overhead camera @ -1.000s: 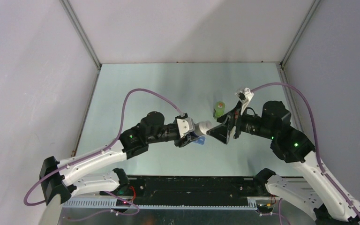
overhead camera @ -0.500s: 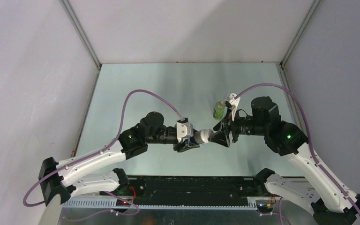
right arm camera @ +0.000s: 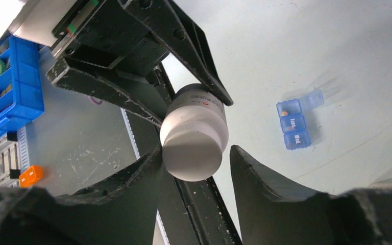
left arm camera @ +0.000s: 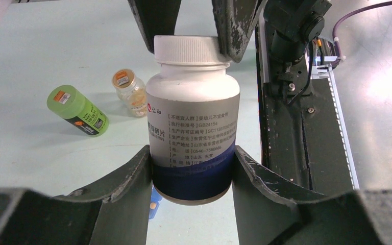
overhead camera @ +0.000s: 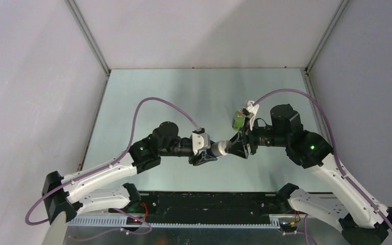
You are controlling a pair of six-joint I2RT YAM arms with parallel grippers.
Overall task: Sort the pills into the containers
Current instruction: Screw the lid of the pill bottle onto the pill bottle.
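The left arm (overhead camera: 102,173) reached from its base at the near left in toward the middle, its forearm low and nearly level, and the left gripper (overhead camera: 210,151) pointed to the right with its jaws clamped on the lower body of a white bottle (overhead camera: 219,149), one finger on each side. The right arm (overhead camera: 337,173) rose from the near right, bent at the elbow and came in leftward, so that the two wrists faced each other almost in line. The right gripper (overhead camera: 235,148) had its fingers on either side of the bottle's cap (left arm camera: 188,50), close against it, though whether they pressed it could not be told
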